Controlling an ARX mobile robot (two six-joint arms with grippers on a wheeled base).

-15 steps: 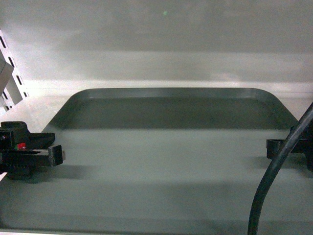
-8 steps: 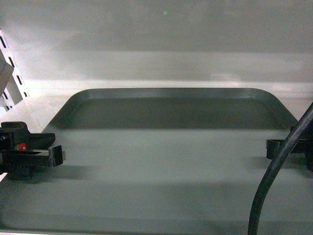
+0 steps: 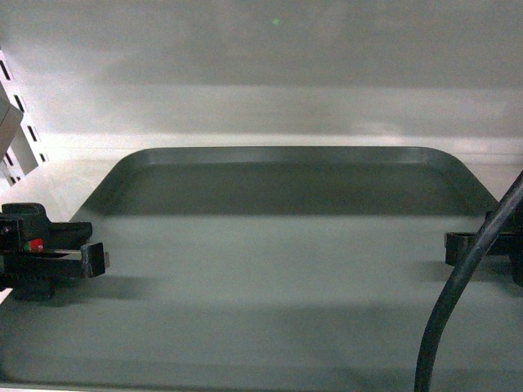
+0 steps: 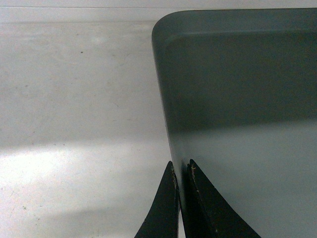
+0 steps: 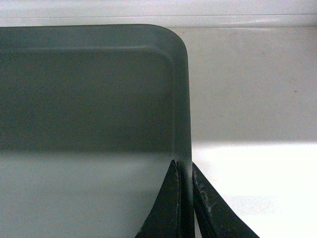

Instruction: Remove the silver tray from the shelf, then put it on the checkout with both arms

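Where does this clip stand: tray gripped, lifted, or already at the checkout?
Done: the left gripper and right gripper each pinch a side rim of the silver tray. In hand: that two-sided grip, with the tray at the shelf; lift-off can't be judged. Left: withdrawing it and placing it on the checkout, which is not in view.

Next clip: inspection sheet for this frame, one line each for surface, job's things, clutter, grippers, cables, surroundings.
Surface: pale shelf board, lit band across the front.
Job's things: silver tray level at the shelf, nothing in it; checkout not in view.
Clutter: nothing seen.
Grippers: left gripper closed on the tray's left rim; right gripper closed on the right rim, one finger on each side of the rim.
Cables: thick black cable crossing in front of the tray's right side.
Surroundings: plain back panel; slotted upright at left.
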